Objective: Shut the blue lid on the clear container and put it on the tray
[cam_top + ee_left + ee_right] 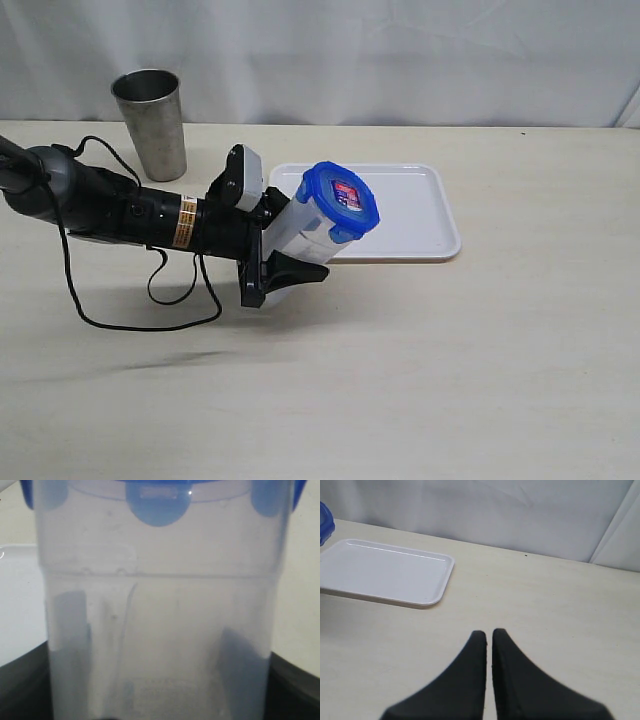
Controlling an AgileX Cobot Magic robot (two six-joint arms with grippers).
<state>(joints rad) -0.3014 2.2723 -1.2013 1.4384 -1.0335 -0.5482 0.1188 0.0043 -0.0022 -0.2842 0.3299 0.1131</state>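
I am clamping my left end effector (285,242) low on the clear container (303,226), which is probably light and slick.

Lost the base of the clear container (305,225) between the fingers of the left gripper (298,245). Covered part of the tray (410,215) with the blue lid (340,200); could not read its label (347,195), too small. Cropped the lid to a few flaps beyond the fingertips in the left wrist view, top unseen. Left the fingers (295,687) as blurred black masses, dim grey through the wall. Caught only a blue sliver of lid, cut by the frame edge, well off to one side of the right gripper (489,640).
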